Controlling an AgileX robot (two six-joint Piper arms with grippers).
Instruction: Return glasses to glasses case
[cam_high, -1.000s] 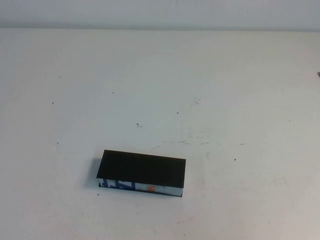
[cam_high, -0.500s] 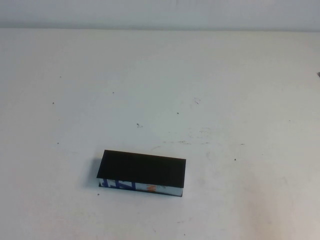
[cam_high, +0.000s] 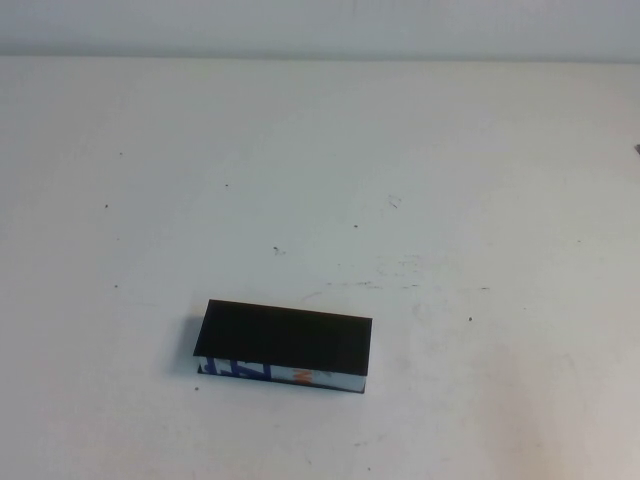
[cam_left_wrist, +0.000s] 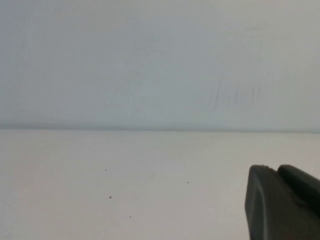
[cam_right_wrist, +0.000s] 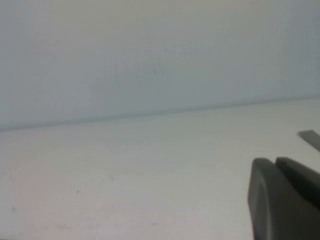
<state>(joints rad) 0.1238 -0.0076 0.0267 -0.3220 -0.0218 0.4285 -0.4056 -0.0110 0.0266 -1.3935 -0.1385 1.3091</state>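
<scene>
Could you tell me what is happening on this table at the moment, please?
Nothing is being handled right now. The glasses case lies shut on the white table, near its front edge and a little left of centre, and no glasses can be seen. Neither arm appears in the high view. The left gripper and the right gripper each show only at the edge of their own wrist view, well above bare table.

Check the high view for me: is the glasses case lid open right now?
No, the glasses case lies shut on the table, its black flap flat on top; neither the left gripper nor the right gripper is near it.
</scene>
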